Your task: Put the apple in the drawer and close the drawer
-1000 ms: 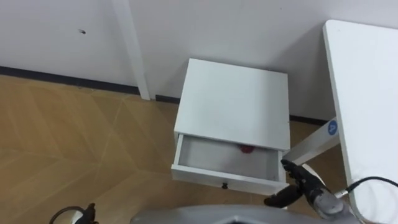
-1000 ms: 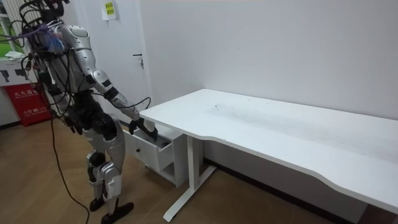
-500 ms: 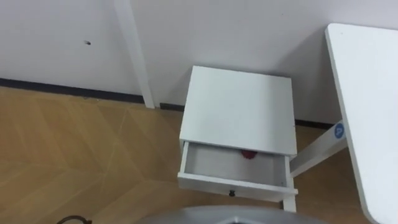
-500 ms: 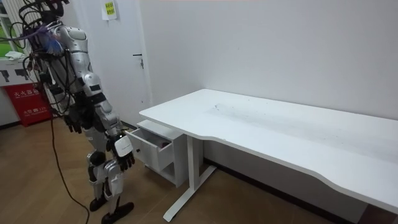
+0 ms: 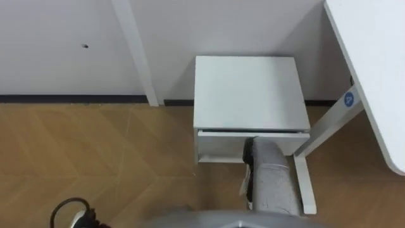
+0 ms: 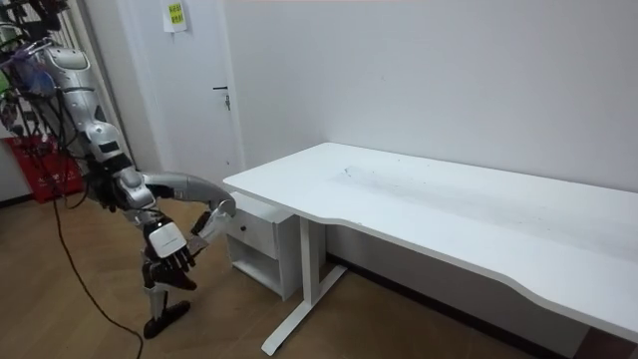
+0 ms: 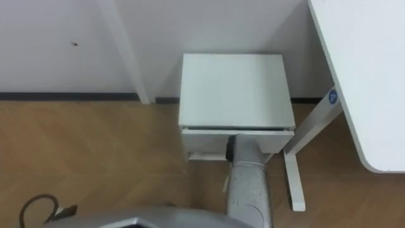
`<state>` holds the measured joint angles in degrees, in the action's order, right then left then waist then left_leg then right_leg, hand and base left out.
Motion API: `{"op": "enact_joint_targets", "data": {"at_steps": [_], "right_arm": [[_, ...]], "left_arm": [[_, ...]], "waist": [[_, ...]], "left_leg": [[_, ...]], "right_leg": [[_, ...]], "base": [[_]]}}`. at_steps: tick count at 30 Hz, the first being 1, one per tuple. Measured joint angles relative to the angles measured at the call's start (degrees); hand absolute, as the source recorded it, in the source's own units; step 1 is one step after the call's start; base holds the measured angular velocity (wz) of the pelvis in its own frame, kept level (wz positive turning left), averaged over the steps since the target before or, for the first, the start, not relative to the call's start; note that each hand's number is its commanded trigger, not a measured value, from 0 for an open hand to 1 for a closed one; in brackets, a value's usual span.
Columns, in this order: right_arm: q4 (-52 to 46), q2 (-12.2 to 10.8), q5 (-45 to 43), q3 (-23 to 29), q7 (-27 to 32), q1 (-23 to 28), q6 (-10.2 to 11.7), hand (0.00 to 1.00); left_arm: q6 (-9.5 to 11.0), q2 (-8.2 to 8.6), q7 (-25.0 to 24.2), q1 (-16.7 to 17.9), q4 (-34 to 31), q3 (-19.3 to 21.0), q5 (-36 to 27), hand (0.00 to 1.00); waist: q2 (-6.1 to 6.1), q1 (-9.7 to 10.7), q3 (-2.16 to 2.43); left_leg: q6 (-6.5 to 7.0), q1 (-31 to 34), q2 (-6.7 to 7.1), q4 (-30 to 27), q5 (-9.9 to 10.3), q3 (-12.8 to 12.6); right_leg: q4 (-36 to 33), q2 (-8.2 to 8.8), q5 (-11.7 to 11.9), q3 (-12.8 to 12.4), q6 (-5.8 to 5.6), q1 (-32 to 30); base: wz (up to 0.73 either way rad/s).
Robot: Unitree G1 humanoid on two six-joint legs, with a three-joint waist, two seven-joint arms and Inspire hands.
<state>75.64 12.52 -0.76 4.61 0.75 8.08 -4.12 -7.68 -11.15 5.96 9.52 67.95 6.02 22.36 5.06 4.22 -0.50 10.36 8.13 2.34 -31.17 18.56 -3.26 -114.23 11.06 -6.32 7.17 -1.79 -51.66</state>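
The drawer (image 5: 218, 140) sits pushed in under the top of the white cabinet (image 5: 247, 92), its inside hidden. Its front runs left to right, facing the robot, whose raised knee meets it. The right robot hand (image 6: 171, 251) hangs loose-fingered, holding nothing. The grip of the left robot hand (image 5: 87, 218) cannot be told. The wood floor (image 5: 95, 152) lies around the cabinet, with the worktop (image 5: 373, 69) to the right.

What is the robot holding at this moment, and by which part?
The right hand hangs open, holding nothing. Whether the left hand holds anything cannot be told.
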Motion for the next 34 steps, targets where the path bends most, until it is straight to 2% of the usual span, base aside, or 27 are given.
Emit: {"op": "enact_joint_targets", "data": {"at_steps": [1, 2, 3, 4, 5, 6, 7, 8, 9, 10, 11, 12, 16, 19, 22, 29, 34], "right_arm": [[-0.09, 0.26, 0.88, -0.02, 0.20, -0.18, -0.51, 0.00], [0.00, 0.75, 1.93, -0.10, 0.94, -0.35, -1.63, 0.00], [0.07, 0.59, 2.74, 0.35, 1.58, -0.40, -2.75, 0.00], [0.15, 0.31, 2.55, 0.97, 1.64, -0.40, -3.18, 0.00], [0.19, 0.49, 2.39, 1.28, 1.82, -0.24, -3.69, 0.00], [0.11, 0.02, 2.05, 1.31, 2.31, -0.55, -3.87, 0.00], [-0.05, 0.01, 1.57, 1.31, 2.27, -0.31, -3.95, 0.00], [-0.24, 0.02, 0.19, 1.31, 2.36, -0.11, -3.99, 0.00], [-0.90, 0.13, -0.05, 1.30, 2.44, -0.31, -3.85, 0.00], [-1.11, 0.22, -0.02, 1.33, 2.61, -0.59, -3.39, 0.00], [-1.05, 0.15, 0.01, 1.57, 3.18, -1.91, -2.04, 0.00], [-1.08, 0.05, 0.31, 1.74, 3.46, -2.86, -0.64, 0.00], [-1.14, -0.03, 1.02, 1.69, 3.63, -4.41, 1.60, 0.00], [-1.92, -0.62, 2.38, 1.70, 3.58, -4.69, 3.13, 0.00], [-1.96, -1.73, 3.30, 1.66, 3.31, -4.57, 3.50, 0.00], [-1.85, -2.13, 5.13, 1.15, 1.53, -4.27, 4.21, 0.00], [-1.81, -2.61, 5.06, 1.16, -0.48, -3.58, 4.20, 0.00]], "left_arm": [[0.00, 0.16, 0.02, 0.91, -0.03, 0.33, 0.36, 0.00], [-0.07, 0.53, 0.08, 2.61, 0.32, 0.82, 0.33, 0.00], [0.04, 0.31, 0.19, 4.65, 0.14, 0.55, 0.06, 0.00], [0.17, -0.36, 0.31, 4.78, -0.36, 0.22, -0.40, 0.00], [0.67, -1.38, 0.89, 4.66, -1.72, -0.27, -0.37, 0.00], [0.74, -2.18, 1.63, 4.66, -1.82, 0.28, -0.40, 0.00], [0.69, -2.14, 1.86, 5.05, -1.83, 0.41, -0.43, 0.00], [0.81, -1.57, 2.20, 4.99, -2.18, 0.36, -0.50, 0.00], [1.91, -1.14, 2.54, 4.21, -2.52, 0.01, -0.51, 0.00], [2.68, -0.96, 2.61, 3.83, -2.68, 0.06, -0.51, 0.00], [4.19, -0.87, 2.73, 3.34, -2.91, 0.92, -0.48, 0.00], [4.83, -0.95, 3.51, 2.94, -2.95, 2.04, -0.48, 0.00], [6.09, -0.76, 4.56, 1.96, -3.30, 2.01, -1.66, 0.00], [6.71, -0.10, 3.97, 1.84, -3.53, 1.74, -2.19, 0.00], [6.30, 0.04, 3.00, 1.41, -3.69, 1.77, -2.63, 0.00], [6.23, 0.06, 2.27, 1.39, -3.71, 1.78, -2.82, 0.00], [6.22, 0.05, 2.20, 1.58, -3.68, 2.04, -2.71, 0.00]], "waist": [[-0.05, 0.13, -0.04], [-0.40, 0.35, -0.01], [-3.01, 0.82, 1.02], [-3.72, 0.99, 0.82], [-2.83, 0.36, 0.40], [-5.32, -0.85, -0.58], [-5.65, -1.24, -0.49], [-6.22, -1.50, -0.51], [-6.36, -1.83, -0.22], [-6.60, -2.19, -0.16], [-6.56, -3.08, 0.06], [-6.76, -3.04, 0.36], [-6.87, -2.98, 0.88], [-7.03, -2.90, 0.83], [-7.51, -2.93, 0.82], [-7.48, -3.00, 0.76], [-6.88, -2.88, 0.48]], "left_leg": [[-1.06, -0.46, 0.39, 0.69, -0.29, 0.25], [-6.43, -2.84, 1.33, 4.75, -1.75, 0.29], [-14.85, -4.97, 2.35, 5.89, -2.13, 1.05], [-10.31, -3.64, 1.34, 0.59, -0.94, 2.14], [-9.61, -1.38, -3.38, -5.50, 6.06, 6.01], [-9.85, -1.03, -1.33, -8.02, 7.98, 4.91], [-9.99, -1.76, -1.19, -7.49, 8.15, 4.84], [-10.90, -3.36, -1.28, -4.92, 7.37, 5.01], [-10.13, -4.27, -1.38, -1.32, 5.25, 4.95], [-9.98, -4.52, -1.45, 0.50, 4.24, 4.67], [-9.17, -4.90, -2.14, 3.44, 2.33, 4.14], [-8.45, -4.95, -2.95, 4.96, 1.39, 4.05], [-9.64, -8.18, -4.78, 9.42, 0.35, 3.78], [-10.64, -10.52, -5.58, 12.81, -0.75, 3.65], [-10.92, -11.92, -5.67, 15.79, -2.01, 3.59], [-10.95, -13.00, -5.56, 17.57, -2.34, 2.87], [-10.95, -13.36, -5.50, 17.76, -2.33, 2.33]], "right_leg": [[2.94, 0.44, -0.02, -0.20, -0.04, 1.96], [14.06, 0.84, -0.08, -0.06, -0.07, 8.08], [30.23, 2.60, -0.28, -0.18, -0.43, 16.26], [37.46, 2.85, -0.69, -0.21, -1.49, 19.63], [48.69, 1.53, -1.96, -0.87, -3.43, 24.14], [61.68, 1.72, -2.39, -2.90, -4.01, 30.77], [68.30, 1.24, -2.51, -2.35, -3.87, 34.54], [78.59, -0.48, -2.62, -1.58, -4.06, 41.11], [87.17, -2.41, -2.43, -1.57, -4.04, 45.31], [90.92, -3.29, -1.75, -1.38, -4.19, 46.87], [97.17, -4.56, -0.07, -1.09, -4.44, 48.81], [101.28, -5.57, 0.85, -0.47, -4.22, 50.20], [103.23, -7.96, 0.62, 0.33, -2.67, 52.19], [104.01, -8.68, 0.12, 0.90, -2.06, 53.59], [105.03, -8.79, -0.11, 1.03, -1.69, 54.37], [105.73, -8.62, -0.13, 1.41, -1.66, 54.71], [105.76, -8.50, -0.13, 1.75, -1.67, 54.92]], "base": [[0.00], [0.04], [0.23], [0.41], [0.29], [0.05], [-0.06], [0.04], [0.00], [-0.21], [-0.30], [-0.24], [-0.01], [0.11], [0.10], [-0.03], [-0.04]]}}
